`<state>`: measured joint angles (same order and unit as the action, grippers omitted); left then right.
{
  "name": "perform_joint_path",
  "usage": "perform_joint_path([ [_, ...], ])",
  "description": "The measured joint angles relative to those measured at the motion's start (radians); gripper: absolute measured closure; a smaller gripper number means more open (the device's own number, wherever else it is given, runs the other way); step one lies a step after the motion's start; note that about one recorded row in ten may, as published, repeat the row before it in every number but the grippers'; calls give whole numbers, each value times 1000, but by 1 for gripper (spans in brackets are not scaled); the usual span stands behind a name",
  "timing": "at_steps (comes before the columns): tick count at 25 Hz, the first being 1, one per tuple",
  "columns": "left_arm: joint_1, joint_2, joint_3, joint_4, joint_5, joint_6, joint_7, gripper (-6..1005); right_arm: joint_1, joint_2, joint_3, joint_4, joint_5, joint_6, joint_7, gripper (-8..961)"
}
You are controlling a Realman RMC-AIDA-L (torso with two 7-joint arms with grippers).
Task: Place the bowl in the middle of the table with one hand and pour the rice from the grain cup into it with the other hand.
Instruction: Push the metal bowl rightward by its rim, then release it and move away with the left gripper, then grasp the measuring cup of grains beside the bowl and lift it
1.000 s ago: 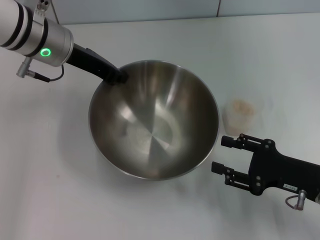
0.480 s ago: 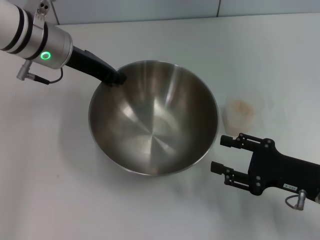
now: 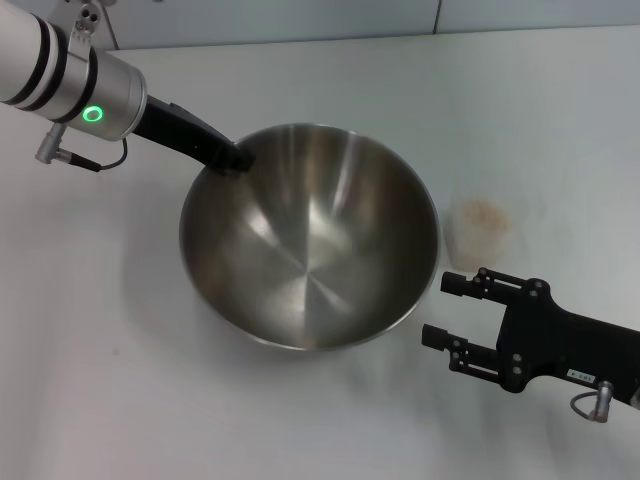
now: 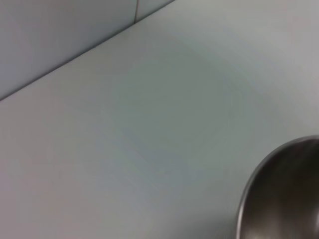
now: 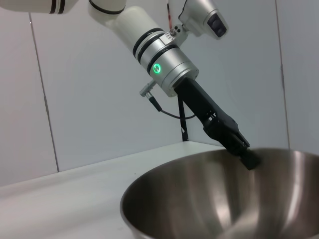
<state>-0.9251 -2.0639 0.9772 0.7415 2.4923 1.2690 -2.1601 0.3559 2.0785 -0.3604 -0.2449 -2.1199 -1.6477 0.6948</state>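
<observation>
The steel bowl (image 3: pixel 308 235) sits in the middle of the white table (image 3: pixel 300 420). My left gripper (image 3: pixel 232 156) is shut on the bowl's far left rim. The right wrist view shows the same grip, with the left gripper (image 5: pixel 243 152) on the rim of the bowl (image 5: pixel 209 199). In the left wrist view only an arc of the bowl (image 4: pixel 279 194) appears. The clear grain cup (image 3: pixel 478 235) stands upright just right of the bowl, with pale rice (image 3: pixel 483 212) inside. My right gripper (image 3: pixel 447 310) hangs open just in front of the cup, apart from it and holding nothing.
A pale tiled wall (image 3: pixel 300 20) runs along the far edge of the table. Bare tabletop lies to the left of the bowl and in front of it. The bowl's right rim comes close to the cup and to the right gripper's fingers.
The bowl has shifted slightly in the left gripper's hold, and its near edge sits a little farther back. The right arm and the cup have not moved.
</observation>
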Motion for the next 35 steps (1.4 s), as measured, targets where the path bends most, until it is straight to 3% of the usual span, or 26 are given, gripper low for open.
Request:
perform_joint_path([
  [7,2,-1,-9,2,-6,-2,-4,940,-2,1,0,3,0,0,0,297],
  [14,32,0,-10,69,-58,-1,2,696,-4,2,0,3,0,0,0,297],
  [16,103,4,-11,203,-164,21,11,620,-5,2,1,2,0,0,0,297],
  [18,103,4,-11,203,-164,21,11,543,-7,2,3,3,0,0,0,297],
  [19,179,8,-34,330,-305,50,49,505,-8,2,7,2,0,0,0,297],
  [20,179,8,-34,330,-305,50,49,426,-8,2,7,2,0,0,0,297],
  [21,224,9,-65,376,-403,69,95,347,-8,2,7,2,0,0,0,297],
  [22,224,9,-65,376,-403,69,95,340,-8,2,8,1,0,0,0,297],
  [23,266,10,-99,404,-509,91,153,333,-8,2,8,1,0,0,0,297],
  [24,266,10,-99,404,-509,91,153,326,-7,1,9,0,0,0,0,297],
  [25,340,14,-150,398,-719,142,293,319,-7,1,9,0,0,0,0,297],
  [27,340,14,-150,398,-719,142,293,304,-6,1,9,0,0,0,0,297],
  [29,467,24,-178,328,-966,265,519,290,-3,0,10,-2,0,0,0,297],
  [35,565,28,-225,184,-1062,422,778,243,1,0,11,-4,5,0,0,297],
])
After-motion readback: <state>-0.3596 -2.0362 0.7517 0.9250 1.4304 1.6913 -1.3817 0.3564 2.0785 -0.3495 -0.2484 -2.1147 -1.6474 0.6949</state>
